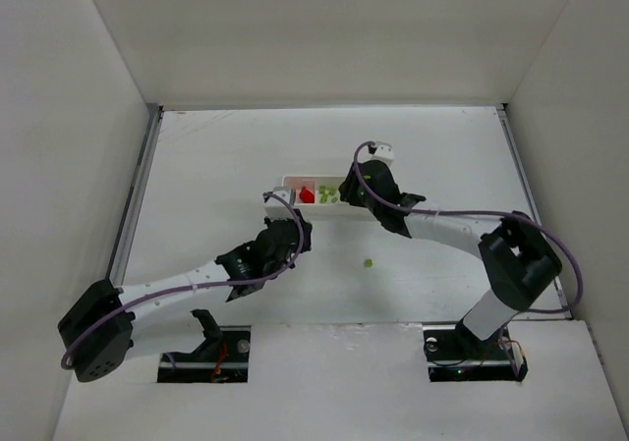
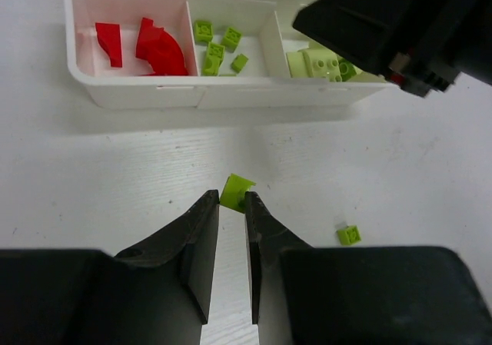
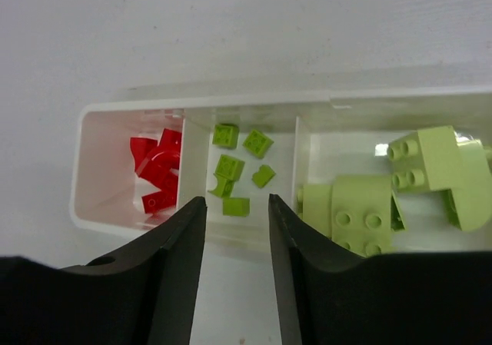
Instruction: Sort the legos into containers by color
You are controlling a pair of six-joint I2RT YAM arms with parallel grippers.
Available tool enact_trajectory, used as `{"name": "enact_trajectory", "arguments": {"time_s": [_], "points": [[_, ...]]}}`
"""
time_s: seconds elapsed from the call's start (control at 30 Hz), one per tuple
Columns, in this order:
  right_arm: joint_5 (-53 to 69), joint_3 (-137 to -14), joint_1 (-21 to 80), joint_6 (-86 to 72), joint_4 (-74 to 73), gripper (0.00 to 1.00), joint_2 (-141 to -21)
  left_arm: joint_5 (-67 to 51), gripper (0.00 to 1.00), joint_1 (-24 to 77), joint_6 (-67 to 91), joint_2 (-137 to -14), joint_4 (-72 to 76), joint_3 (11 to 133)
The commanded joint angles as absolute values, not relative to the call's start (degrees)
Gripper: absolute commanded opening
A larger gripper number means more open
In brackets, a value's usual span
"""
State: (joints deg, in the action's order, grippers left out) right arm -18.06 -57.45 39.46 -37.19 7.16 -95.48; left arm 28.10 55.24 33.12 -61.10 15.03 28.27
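My left gripper (image 2: pixel 232 200) is shut on a small yellow-green lego (image 2: pixel 237 189), pinched at the very fingertips over the table, a short way in front of the white tray (image 2: pixel 200 96). The tray's left compartment holds red legos (image 2: pixel 157 45), the middle one small green legos (image 2: pixel 219 45), and the right one larger pale green bricks (image 2: pixel 319 62). Above the tray's near wall (image 3: pixel 238 231) my right gripper (image 3: pixel 237 207) stands open, in line with the middle compartment's green legos (image 3: pixel 238 164), with nothing between its fingers. One more green lego (image 2: pixel 348 235) lies loose on the table (image 1: pixel 369 262).
The tray (image 1: pixel 290 179) lies mid-table with both grippers (image 1: pixel 298 227) (image 1: pixel 354 188) close to it. White walls enclose the table on three sides. My right arm's body (image 2: pixel 400 30) hangs over the tray's right end in the left wrist view.
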Motion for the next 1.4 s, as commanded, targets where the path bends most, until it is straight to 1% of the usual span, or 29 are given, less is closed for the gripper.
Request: {"name": "enact_trajectory", "arguments": {"time_s": [0.0,0.1,0.23,0.3,0.4,0.5,0.67,0.73,0.8,0.93,1.03,1.2,1.37], "points": [[-21.35,-52.75,40.38,-36.83,10.11,0.4,-87.73,27.69,0.16,54.1,30.68,-63.53,15.91,33.91],[-23.55,-45.82,42.05,-37.0,10.55,0.33,-81.94,27.16,0.16,52.69,29.1,-67.14,15.99,37.43],[-25.22,-37.73,44.77,-37.7,9.93,0.32,-74.81,25.49,0.17,49.71,27.78,-73.81,16.7,42.7],[-26.19,-34.12,46.44,-38.14,9.67,0.37,-71.82,24.0,0.18,48.13,27.6,-76.72,16.87,45.08],[-28.12,-29.37,48.72,-39.63,7.74,0.48,-67.78,22.33,0.18,46.19,27.6,-81.55,18.1,48.24],[-29.0,-26.2,50.31,-41.83,6.16,0.55,-65.4,20.57,0.19,44.87,26.9,-86.82,18.45,51.93],[-28.92,-24.26,52.33,-43.59,4.66,0.61,-65.04,18.99,0.2,43.37,25.84,-94.38,17.49,58.09],[-28.83,-24.26,53.47,-43.68,4.57,0.61,-66.0,18.9,0.23,43.2,25.4,-96.41,16.97,59.67],[-29.26,-24.34,54.97,-44.03,4.13,0.61,-66.88,19.6,0.29,43.2,25.14,-97.82,15.83,60.99],[-29.36,-24.7,56.2,-44.39,3.87,0.57,-68.11,21.53,0.4,43.2,25.05,-98.26,14.33,62.05],[-28.83,-25.48,56.38,-44.82,3.08,0.54,-69.69,22.85,0.45,43.37,24.7,-95.64,14.06,61.18],[-29.35,-28.03,56.29,-44.65,1.14,0.47,-73.47,24.17,0.55,42.85,25.13,-87.91,14.24,55.65],[-29.36,-29.7,56.38,-44.3,0.09,0.35,-75.85,26.8,0.62,40.92,26.71,-75.53,13.54,44.85]]}}
